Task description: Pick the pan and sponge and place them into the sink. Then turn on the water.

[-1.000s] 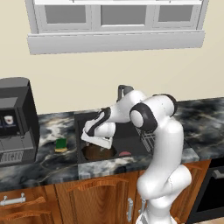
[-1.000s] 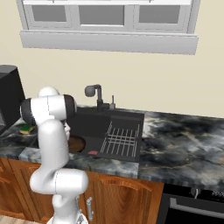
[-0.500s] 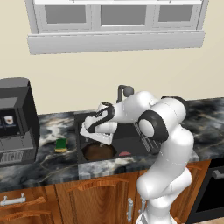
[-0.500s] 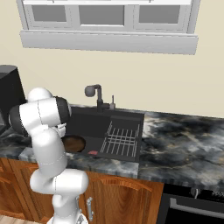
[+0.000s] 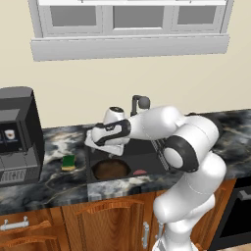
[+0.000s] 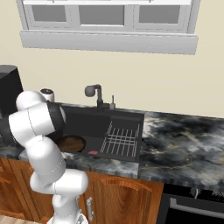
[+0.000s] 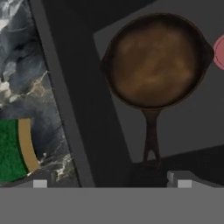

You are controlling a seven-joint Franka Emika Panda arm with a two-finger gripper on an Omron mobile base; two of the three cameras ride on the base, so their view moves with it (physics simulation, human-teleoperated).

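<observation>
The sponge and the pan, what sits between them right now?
In the hand view, only marble counter, the sink's dark left wall and a bit of grey basin floor separate the sponge from the pan.

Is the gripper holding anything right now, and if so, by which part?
Nothing is held. The gripper is open above the sink; the pan lies in the basin, the sponge on the counter.

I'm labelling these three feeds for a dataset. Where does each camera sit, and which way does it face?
Left base view: behind the arm's left, looking forward-down at the sink; arm rises lower right, open claw above the pan.
Right base view: behind-right, same sink; arm lower left.
Hand view: on the hand, looking down at pan, sponge; fingertips at bottom.
All three share the pan.
</observation>
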